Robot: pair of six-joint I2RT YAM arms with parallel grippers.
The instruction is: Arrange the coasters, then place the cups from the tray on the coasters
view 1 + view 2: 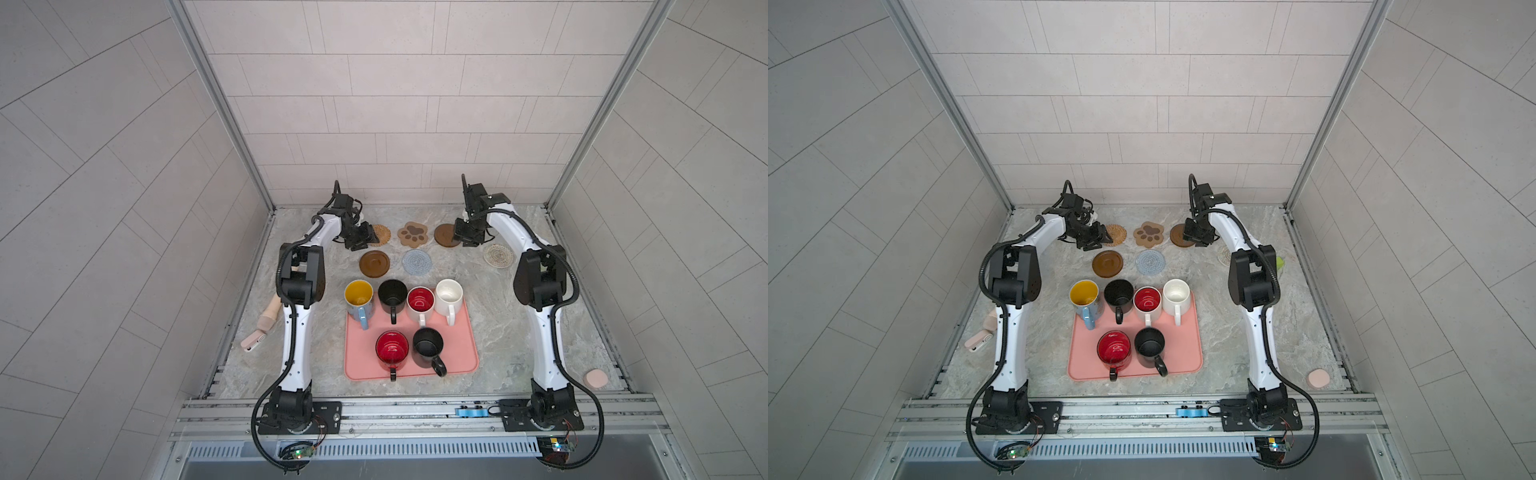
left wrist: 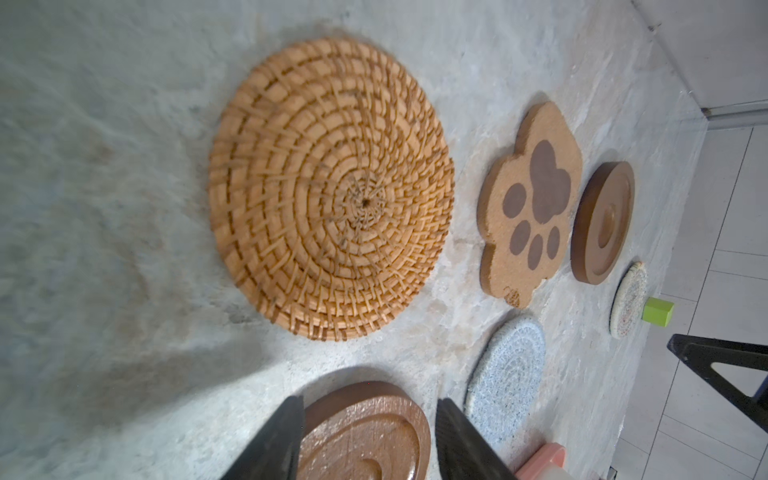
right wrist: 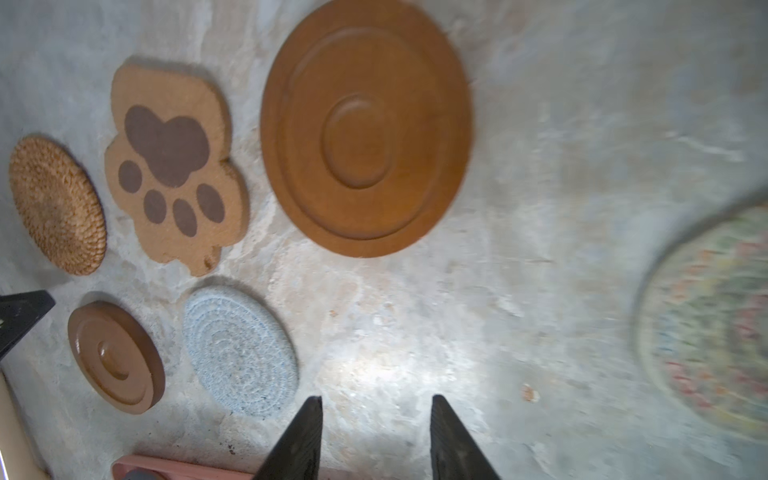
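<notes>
Whitish coaster off grid, just right of right gripper; right arm nearer. Right jaws part-open, empty. Left gripper likewise, by rattan coaster.

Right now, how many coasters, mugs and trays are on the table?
Coasters: 6
Mugs: 6
Tray: 1
Total: 13

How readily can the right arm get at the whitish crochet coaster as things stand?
Probably yes: the right gripper hangs open and empty just beside the whitish crochet coaster, with nothing lying between them.
</notes>
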